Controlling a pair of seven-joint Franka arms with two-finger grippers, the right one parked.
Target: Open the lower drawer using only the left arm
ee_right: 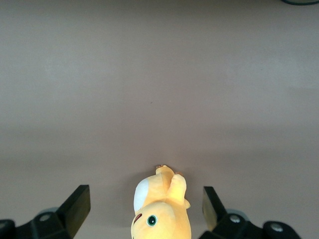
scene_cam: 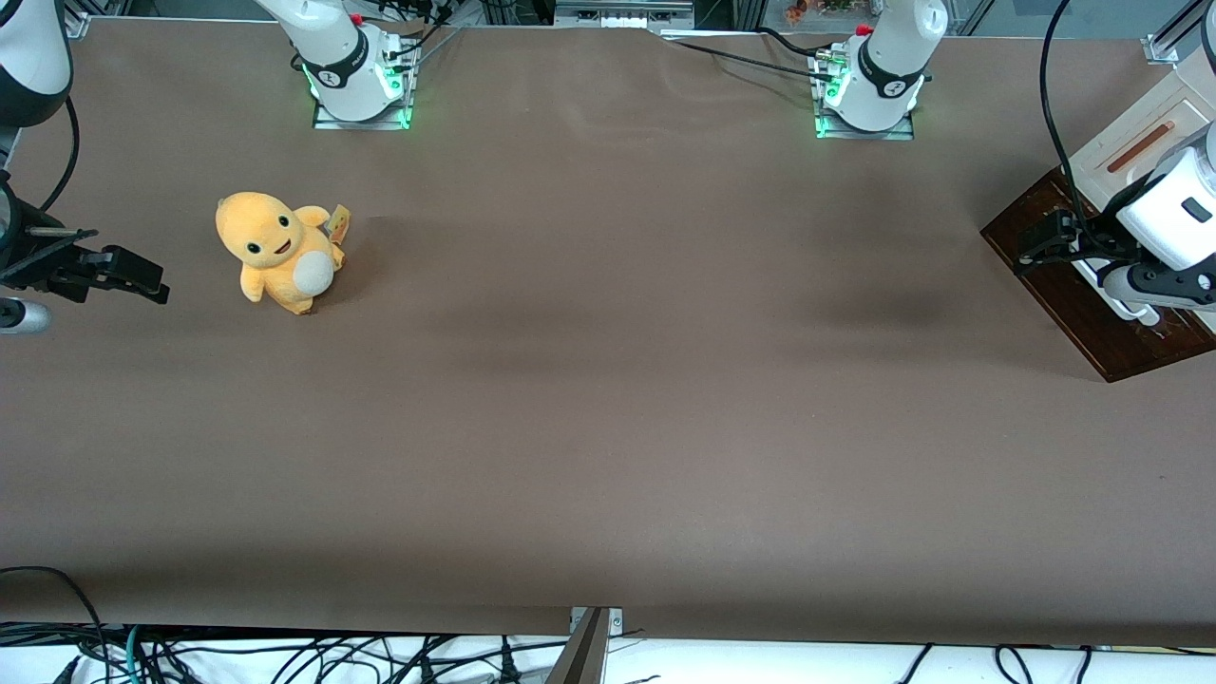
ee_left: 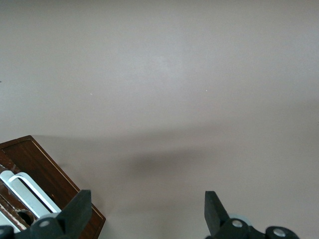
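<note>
The cabinet's dark brown drawer front (scene_cam: 1078, 309) with a white bar handle (scene_cam: 1130, 306) stands at the working arm's end of the table, under the cream top (scene_cam: 1130, 123) with its reddish-brown slot. I cannot tell the lower drawer from the rest of the front. The left arm (scene_cam: 1173, 214) hangs over it. Its black gripper (scene_cam: 1043, 242) is in front of the drawer front, above the handle's farther end. In the left wrist view the gripper (ee_left: 147, 211) is open wide and empty, with bare table between the jaws. One finger (ee_left: 77, 211) overlaps the drawer front's corner (ee_left: 47, 172), beside the handle (ee_left: 27, 191).
A yellow plush toy (scene_cam: 280, 252) sits on the brown table (scene_cam: 608, 399) toward the parked arm's end and also shows in the right wrist view (ee_right: 159, 211). Two white arm bases lit green (scene_cam: 356, 81) (scene_cam: 869, 90) stand at the table's farthest edge.
</note>
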